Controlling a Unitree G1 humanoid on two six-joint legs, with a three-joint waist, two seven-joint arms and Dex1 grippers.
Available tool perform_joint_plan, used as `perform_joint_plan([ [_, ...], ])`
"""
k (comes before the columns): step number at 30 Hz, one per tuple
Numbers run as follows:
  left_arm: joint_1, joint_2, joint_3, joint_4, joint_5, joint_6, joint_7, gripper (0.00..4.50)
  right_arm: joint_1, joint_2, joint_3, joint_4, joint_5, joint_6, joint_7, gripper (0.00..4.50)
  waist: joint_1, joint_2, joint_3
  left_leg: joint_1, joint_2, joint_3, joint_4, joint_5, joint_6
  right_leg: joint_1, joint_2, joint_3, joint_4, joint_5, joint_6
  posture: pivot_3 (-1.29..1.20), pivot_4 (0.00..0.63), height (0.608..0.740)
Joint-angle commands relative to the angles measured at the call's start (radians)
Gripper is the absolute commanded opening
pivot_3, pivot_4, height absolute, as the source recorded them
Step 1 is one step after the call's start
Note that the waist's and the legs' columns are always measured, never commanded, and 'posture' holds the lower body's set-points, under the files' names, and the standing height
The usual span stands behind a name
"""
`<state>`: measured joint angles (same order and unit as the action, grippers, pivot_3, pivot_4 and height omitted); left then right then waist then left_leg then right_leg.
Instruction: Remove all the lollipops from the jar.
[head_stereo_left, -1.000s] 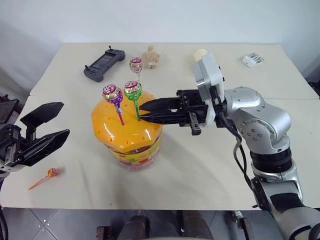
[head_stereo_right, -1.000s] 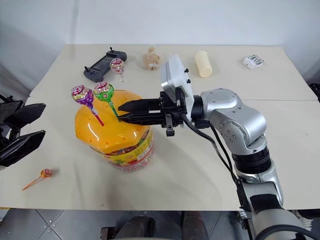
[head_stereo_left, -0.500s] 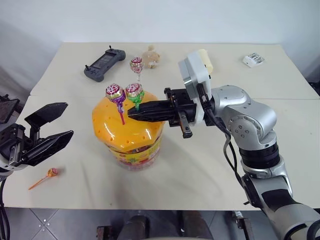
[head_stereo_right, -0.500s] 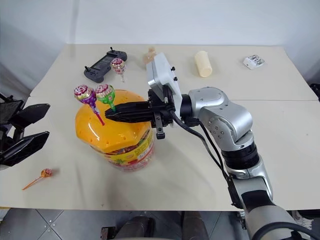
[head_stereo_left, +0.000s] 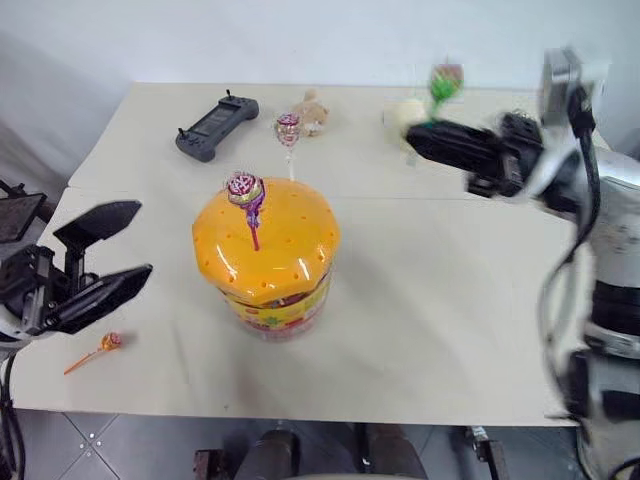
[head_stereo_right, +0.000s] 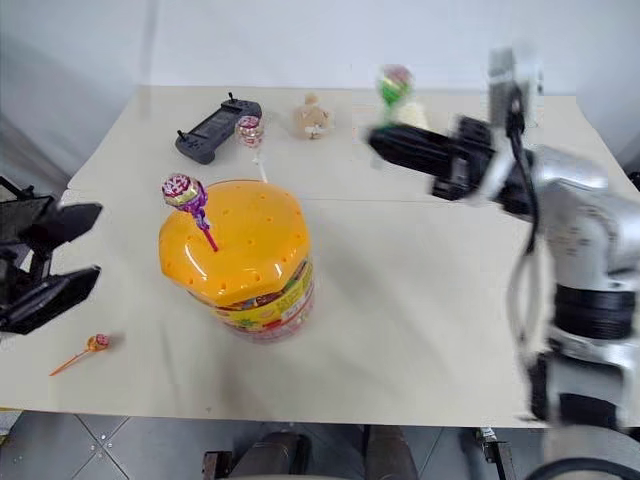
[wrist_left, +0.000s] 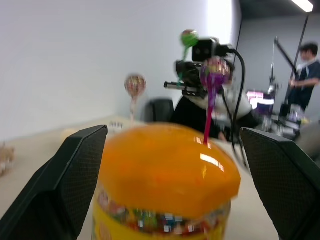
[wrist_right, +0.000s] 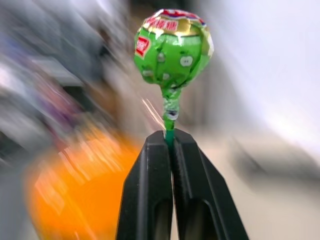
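At far left you see your left gripper (head_stereo_left: 95, 258) with its two black fingers spread wide and nothing between them, hovering just off the table (head_stereo_left: 440, 300) edge and pointing toward the jar. Below it, near the table's front left corner, the orange lollipop (head_stereo_left: 108, 342) lies flat on the tabletop, well apart from the jar.

At centre stands the jar (head_stereo_left: 268, 258), upright on the table, its orange domed lid dotted with small holes and a yellow-red label band showing beneath. The purple lollipop (head_stereo_left: 245, 189) is planted by its stick in the lid, head up and slightly tilted. The pinkish-white lollipop (head_stereo_left: 288, 127) rises at the jar's far edge; where its stick is seated you cannot tell. Farther back on the table lie a black handheld controller (head_stereo_left: 214, 126), a small tan plush toy (head_stereo_left: 312, 112) and a cream cylinder (head_stereo_left: 402, 115).

At right, your right gripper (head_stereo_left: 428, 135) is raised over the far side of the table, well clear of the jar. Its fingers are pressed together on the stick of the green lollipop (wrist_right: 173, 45), whose head stands upright just above the fingertips.
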<state>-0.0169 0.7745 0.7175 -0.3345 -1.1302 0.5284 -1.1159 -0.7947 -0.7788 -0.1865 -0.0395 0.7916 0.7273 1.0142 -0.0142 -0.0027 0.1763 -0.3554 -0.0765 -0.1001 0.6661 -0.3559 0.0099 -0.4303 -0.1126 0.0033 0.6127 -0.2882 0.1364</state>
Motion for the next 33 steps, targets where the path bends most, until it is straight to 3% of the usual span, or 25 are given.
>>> perform_joint_plan([
  [1,0.036,0.041,0.003,0.005,0.062,-0.048,-0.103,4.50,0.152,-0.175,-0.030,0.074,-0.144,-0.010,0.013,0.03,0.006,0.000,0.000,0.000,0.000,0.001,0.000,0.000,0.000,0.000,0.000,0.000,-0.001,0.000,0.000,0.00,0.150,0.740],
  [6,0.063,0.088,-0.046,0.046,0.129,-0.080,-0.240,4.50,0.401,-0.336,0.054,0.116,-0.360,-0.042,-0.024,0.03,0.007,0.003,0.001,-0.001,0.002,0.006,-0.001,0.000,0.000,-0.004,0.000,0.002,-0.002,0.000,0.000,0.00,0.150,0.740],
  [10,0.016,0.089,-0.056,0.085,0.125,-0.097,-0.256,4.50,0.489,-0.359,0.179,0.201,-0.568,-0.162,-0.098,0.03,0.009,0.003,0.001,0.000,0.002,0.008,0.003,0.001,-0.001,-0.003,0.000,0.002,0.000,0.001,0.001,0.00,0.150,0.740],
  [12,0.007,0.092,-0.058,0.089,0.125,-0.095,-0.256,4.50,0.512,-0.342,0.198,0.248,-0.602,-0.192,-0.103,0.03,0.008,0.004,0.001,0.000,0.002,0.009,0.004,0.001,-0.001,-0.003,0.000,0.002,0.000,0.001,0.002,0.00,0.150,0.740],
  [13,0.005,0.090,-0.057,0.086,0.120,-0.091,-0.252,4.50,0.519,-0.324,0.190,0.264,-0.595,-0.197,-0.099,0.03,0.010,0.003,0.001,0.004,0.002,0.011,0.003,0.001,-0.001,0.000,0.000,0.002,0.000,0.001,0.002,0.00,0.150,0.740],
  [16,0.006,0.084,-0.050,0.071,0.101,-0.075,-0.235,4.50,0.530,-0.295,0.163,0.282,-0.572,-0.230,-0.069,0.70,0.012,-0.002,-0.002,0.004,0.003,0.008,0.003,0.001,-0.001,0.002,0.000,0.002,0.000,0.002,0.002,0.00,0.150,0.740],
  [18,0.011,0.079,-0.041,0.061,0.089,-0.067,-0.219,4.50,0.531,-0.283,0.137,0.288,-0.560,-0.262,-0.050,1.32,0.012,-0.003,-0.003,0.004,0.002,0.006,0.004,0.001,-0.001,0.003,0.000,0.002,-0.002,0.002,0.001,0.00,0.150,0.740],
  [23,0.014,0.057,0.007,0.056,0.050,-0.047,-0.150,4.50,0.470,-0.222,-0.007,0.299,-0.397,-0.466,0.166,2.98,0.007,0.001,-0.001,0.003,0.003,0.005,0.002,0.001,-0.001,0.002,0.000,0.001,-0.003,0.002,0.001,0.00,0.150,0.740],
  [25,0.009,0.042,0.026,0.054,0.029,-0.042,-0.109,4.50,0.427,-0.199,-0.043,0.296,-0.347,-0.548,0.245,2.98,0.004,0.006,0.003,0.003,0.003,0.007,0.002,0.001,-0.001,0.001,0.000,0.000,-0.002,0.002,0.001,0.00,0.150,0.740],
  [28,-0.008,0.016,0.067,0.063,-0.009,-0.039,-0.030,4.50,0.286,-0.171,-0.030,0.214,-0.240,-0.458,0.307,2.98,0.001,0.012,0.006,0.003,0.003,0.008,0.003,0.001,-0.001,0.000,0.000,0.000,-0.001,0.002,0.001,0.00,0.150,0.740],
  [33,0.000,0.000,0.098,0.062,-0.041,-0.028,0.017,4.50,0.084,-0.050,0.033,0.056,-0.102,-0.274,0.245,2.98,-0.002,0.011,0.006,0.002,0.005,0.004,0.002,0.001,-0.003,0.001,0.001,0.000,-0.002,0.002,0.001,0.00,0.150,0.740],
])
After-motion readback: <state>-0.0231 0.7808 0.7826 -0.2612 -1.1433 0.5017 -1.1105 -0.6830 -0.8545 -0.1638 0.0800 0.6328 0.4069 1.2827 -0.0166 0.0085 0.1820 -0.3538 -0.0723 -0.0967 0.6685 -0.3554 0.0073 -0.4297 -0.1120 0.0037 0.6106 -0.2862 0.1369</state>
